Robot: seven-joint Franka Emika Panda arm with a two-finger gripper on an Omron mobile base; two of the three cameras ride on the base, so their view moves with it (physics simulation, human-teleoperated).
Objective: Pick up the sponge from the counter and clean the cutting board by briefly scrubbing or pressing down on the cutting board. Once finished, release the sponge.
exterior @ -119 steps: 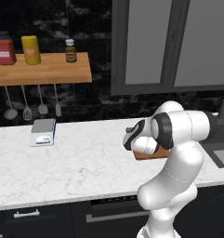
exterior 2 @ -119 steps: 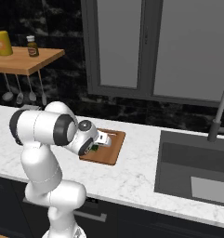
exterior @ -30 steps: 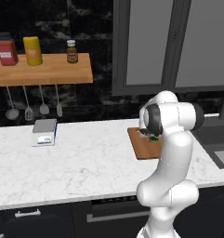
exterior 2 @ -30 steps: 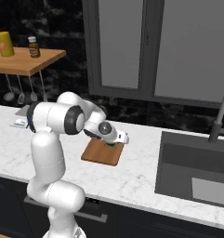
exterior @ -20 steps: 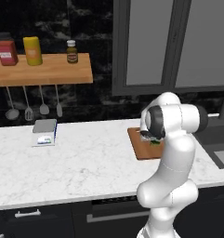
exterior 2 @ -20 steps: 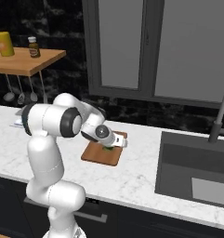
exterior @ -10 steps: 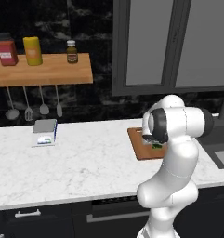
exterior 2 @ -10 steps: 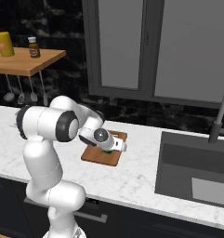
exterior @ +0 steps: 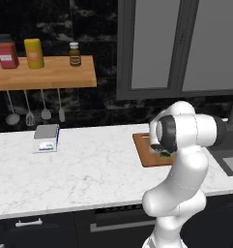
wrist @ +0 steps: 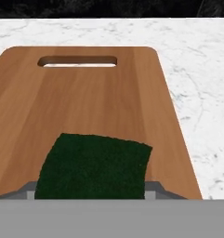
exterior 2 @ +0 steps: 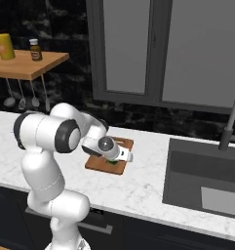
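Pictured in a rendered kitchen: white two-finger end effector (exterior 2: 118, 157) lowered over the flat rectangular reddish-brown wooden cutting board (exterior 2: 95, 165), jaws closed on the small sponge (wrist: 94, 166) with its dark green scouring layer uppermost. Seen from the hand camera, sponge lay flat against the board's near end, roughly centred across its width — handle slot (wrist: 78, 61) cut through the far end. Board (wrist: 85, 107) rested on the long white marble desk (exterior 2: 148, 185) with faint grey veining, between the arm's base and the dark recessed sink (exterior 2: 206, 183) to the right, well apart from the sink's rim. From the left base camera, board (exterior: 146, 150) partly hidden behind the white arm's elbow, a sliver of green sponge (exterior: 165, 154) visible just under the wrist. Farther left on the desk (exterior: 89, 164), a small grey kitchen scale (exterior: 45, 138) stood well apart from the board. Above it, a brown wooden wall shelf (exterior: 45, 75) carried a red jar (exterior: 7, 52), a yellow canister (exterior: 34, 53) and a small brown bottle (exterior: 75, 54); metal utensils (exterior: 28, 109) hung beneath. Grey-fronted wall cabinets (exterior 2: 187, 49) above the sink side, curved grey tap (exterior 2: 230, 124) at far right.
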